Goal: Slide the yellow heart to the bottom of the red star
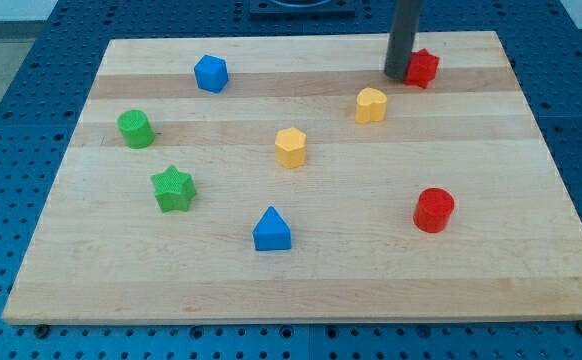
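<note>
One end effector tip touches the red star's left side.

On the tabletop, the red star lies near the view's top right, and the tip stands just at its left side, touching or almost touching it. The yellow heart lies below and a little left of the star, near it but apart.

The yellow hexagon is further left, near the middle. The blue cube sits at the top left. The green cylinder is at the far left, with the green star below it. The blue triangle is at the bottom centre, and the red cylinder lies to its right.
</note>
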